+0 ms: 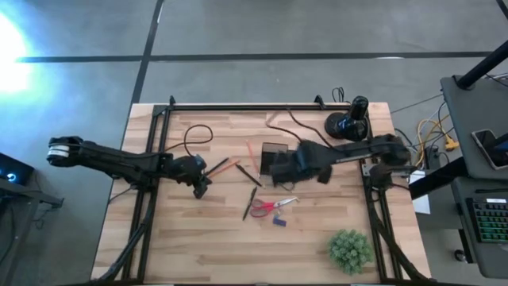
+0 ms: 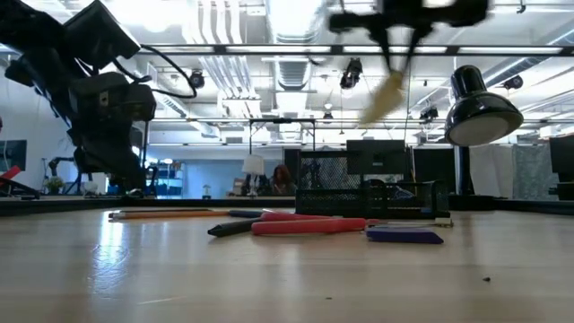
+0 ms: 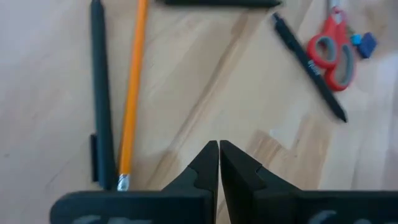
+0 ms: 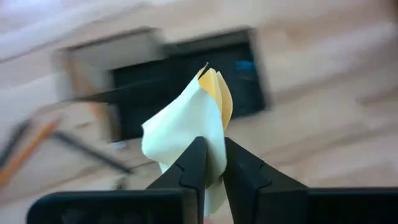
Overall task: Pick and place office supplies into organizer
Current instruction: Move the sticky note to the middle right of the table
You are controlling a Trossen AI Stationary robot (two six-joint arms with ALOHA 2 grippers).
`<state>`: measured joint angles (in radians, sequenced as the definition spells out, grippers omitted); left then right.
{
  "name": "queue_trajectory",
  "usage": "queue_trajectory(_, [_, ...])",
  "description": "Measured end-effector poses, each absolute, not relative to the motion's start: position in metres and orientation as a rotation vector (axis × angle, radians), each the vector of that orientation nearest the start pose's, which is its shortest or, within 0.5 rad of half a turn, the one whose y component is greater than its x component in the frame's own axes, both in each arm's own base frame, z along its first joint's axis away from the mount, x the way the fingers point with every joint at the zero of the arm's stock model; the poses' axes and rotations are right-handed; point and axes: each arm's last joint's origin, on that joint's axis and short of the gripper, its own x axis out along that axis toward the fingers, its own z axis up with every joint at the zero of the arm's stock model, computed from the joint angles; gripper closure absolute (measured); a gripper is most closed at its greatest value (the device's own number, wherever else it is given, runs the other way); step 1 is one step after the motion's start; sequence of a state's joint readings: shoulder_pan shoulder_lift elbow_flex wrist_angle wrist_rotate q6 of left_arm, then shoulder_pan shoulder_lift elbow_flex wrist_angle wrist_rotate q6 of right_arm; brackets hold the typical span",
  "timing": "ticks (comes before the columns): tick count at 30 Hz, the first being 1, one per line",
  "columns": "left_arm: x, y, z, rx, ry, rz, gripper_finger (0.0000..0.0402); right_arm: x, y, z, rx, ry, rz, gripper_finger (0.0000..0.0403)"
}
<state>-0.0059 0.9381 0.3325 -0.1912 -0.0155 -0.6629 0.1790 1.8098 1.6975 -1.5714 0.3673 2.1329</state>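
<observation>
The left gripper (image 1: 202,187) hovers over the worktop's left half, fingers pressed together w/ nothing between them; the left wrist view shows bare wood under the tips. Just beside it lie a black pen (image 3: 100,93) and an orange pencil (image 3: 132,93), side by side; the pencil's far end is cut off by the frame. A thin red pen (image 1: 252,152) lies nearer the far edge, hard to make out.

Near the worktop's middle lie another black pen (image 1: 250,202), the red-handled scissors (image 1: 271,206) and a small blue piece (image 1: 279,221), close together. In the low view the scissors appear only as a red strip, blades not visible.

The organizer (image 1: 273,157) stands between the middle and the far edge, approx. half hidden in the high view by the right arm. The right gripper (image 4: 211,163) is above it, pinching the yellow sticky-note pad (image 4: 186,127); the pad is off the worktop, its sheets bent and fanned. The right wrist view is blurred, so which compartment is below the pad I cannot tell.

A green plant (image 1: 350,249) stands near the front right corner.
</observation>
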Motion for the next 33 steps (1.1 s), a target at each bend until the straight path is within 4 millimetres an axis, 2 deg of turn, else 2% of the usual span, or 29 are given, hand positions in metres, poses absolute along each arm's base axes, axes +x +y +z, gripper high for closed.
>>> queue_trajectory(3, [0.167, -0.001, 0.157, -0.603, 0.773, 0.26, 0.0401, 0.3, 0.049, 0.282, 1.153, 0.726, -1.678, 0.0351])
queue_trajectory(6, [0.167, -0.001, 0.156, -0.603, 0.778, 0.258, 0.0401, 0.289, 0.047, 0.273, 1.118, 0.759, -1.705, 0.0352])
queue_trajectory(13, [0.168, 0.002, 0.154, -0.617, 0.787, 0.27, 0.0401, 0.273, 0.044, 0.273, 1.077, 0.809, -1.678, 0.0373])
queue_trajectory(20, [0.169, 0.007, 0.15, -0.64, 0.808, 0.285, 0.0401, 0.253, 0.04, 0.275, 1.084, 0.825, -1.674, 0.0374])
queue_trajectory(24, [0.17, 0.009, 0.147, -0.645, 0.824, 0.304, 0.0401, 0.241, 0.04, 0.268, 1.061, 0.968, -1.658, 0.0374])
queue_trajectory(28, [0.172, 0.011, 0.145, -0.65, 0.837, 0.315, 0.0401, 0.237, 0.042, 0.254, 1.044, 1.101, -1.631, 0.0374])
queue_trajectory(31, [0.173, 0.012, 0.144, -0.656, 0.848, 0.315, 0.0402, 0.24, 0.042, 0.245, 1.052, 1.11, -1.572, 0.0374])
queue_trajectory(33, [0.174, 0.012, 0.143, -0.661, 0.858, 0.315, 0.0401, 0.238, 0.04, 0.243, 1.025, 1.105, -1.593, 0.0374])
